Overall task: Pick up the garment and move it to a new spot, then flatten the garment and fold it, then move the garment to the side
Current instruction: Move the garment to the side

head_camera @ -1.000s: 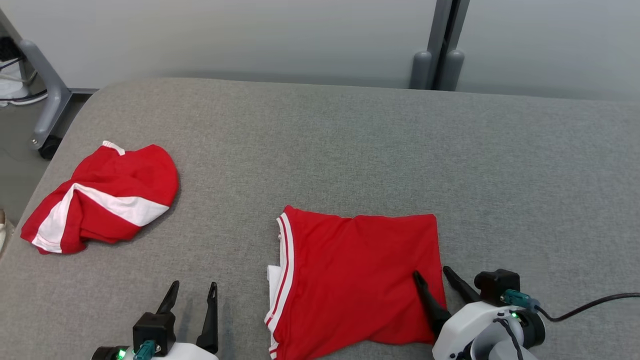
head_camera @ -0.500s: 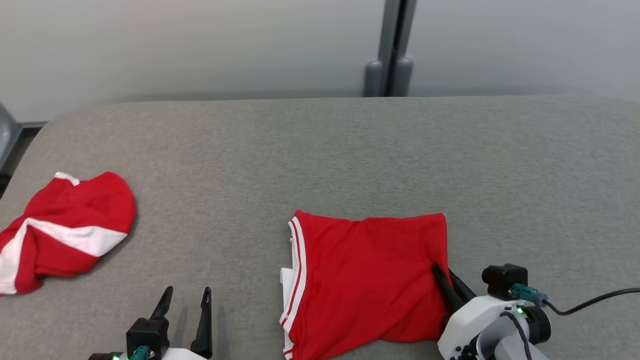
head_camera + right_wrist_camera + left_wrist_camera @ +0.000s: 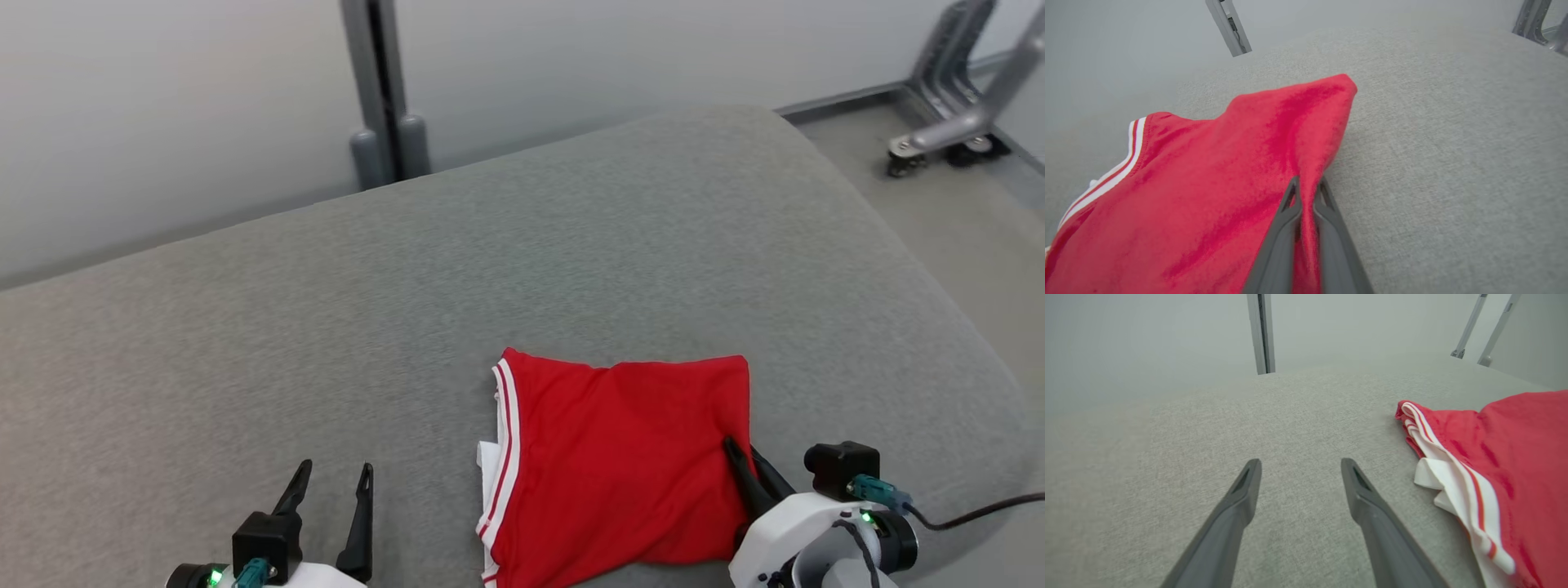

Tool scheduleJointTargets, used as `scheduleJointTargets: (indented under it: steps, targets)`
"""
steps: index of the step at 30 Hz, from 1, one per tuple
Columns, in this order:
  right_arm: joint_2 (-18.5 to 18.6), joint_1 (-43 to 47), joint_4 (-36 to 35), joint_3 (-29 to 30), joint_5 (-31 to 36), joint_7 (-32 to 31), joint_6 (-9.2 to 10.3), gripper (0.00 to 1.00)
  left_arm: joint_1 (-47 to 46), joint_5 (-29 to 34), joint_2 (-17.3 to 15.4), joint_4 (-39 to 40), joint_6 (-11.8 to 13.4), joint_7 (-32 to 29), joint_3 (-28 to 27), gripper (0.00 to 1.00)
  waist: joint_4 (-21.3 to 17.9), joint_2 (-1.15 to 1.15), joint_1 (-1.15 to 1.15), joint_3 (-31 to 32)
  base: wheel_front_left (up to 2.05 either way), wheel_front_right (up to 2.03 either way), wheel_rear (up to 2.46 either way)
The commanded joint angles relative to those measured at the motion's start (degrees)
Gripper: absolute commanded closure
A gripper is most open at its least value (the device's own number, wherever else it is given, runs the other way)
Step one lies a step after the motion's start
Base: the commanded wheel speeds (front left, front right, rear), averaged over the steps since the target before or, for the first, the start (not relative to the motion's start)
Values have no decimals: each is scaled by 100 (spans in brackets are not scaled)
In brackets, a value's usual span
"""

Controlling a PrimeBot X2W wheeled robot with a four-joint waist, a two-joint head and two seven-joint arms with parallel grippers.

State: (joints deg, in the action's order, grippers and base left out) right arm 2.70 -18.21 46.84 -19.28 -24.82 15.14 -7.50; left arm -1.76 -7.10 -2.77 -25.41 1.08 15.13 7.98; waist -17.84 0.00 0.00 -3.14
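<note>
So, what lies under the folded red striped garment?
A white fabric layer peeks out below the red garment at its left edge, on grey woven padding. The rest underneath is covered.
</note>
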Motion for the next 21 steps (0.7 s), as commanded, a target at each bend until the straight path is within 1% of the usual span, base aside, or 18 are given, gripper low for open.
scheduleJointTargets:
  steps: [1, 7, 9, 12, 16, 18, 21]
  targets:
    - [44, 26, -37, 21, 11, -2, 2, 100, -78, -14, -25, 0, 0, 0, 0, 0, -567, 0, 0, -67, 0, 0, 0]
    - [42, 64, -133, 57, 18, -2, 2, 100, -221, 35, -25, -33, 18, 0, 93, 0, -1140, 0, 0, -224, 0, 0, 0]
    - [39, 68, -194, 98, 14, -2, 2, 100, -303, 66, -28, -55, -18, 0, 139, 0, -1177, 0, 0, -288, 0, 0, 0]
    - [31, 18, -302, 116, 77, -2, 2, 100, -369, 94, -31, -56, 0, 0, 173, 0, -1185, 0, 0, -381, 0, 0, 0]
    - [39, -188, -392, 290, 325, -2, 2, 100, -503, 221, -30, -59, -60, 0, 198, 0, -953, 0, 0, -555, 0, 0, 0]
    - [55, -335, -379, 409, 507, -2, 2, 100, -553, 321, -38, -42, -74, 0, 192, 0, -763, 0, 0, -656, 0, 0, 0]
    - [215, -626, -273, 746, 729, -2, 2, 100, -687, 418, -46, 27, -112, 0, 206, 0, -380, 0, 0, -852, 0, 0, 0]
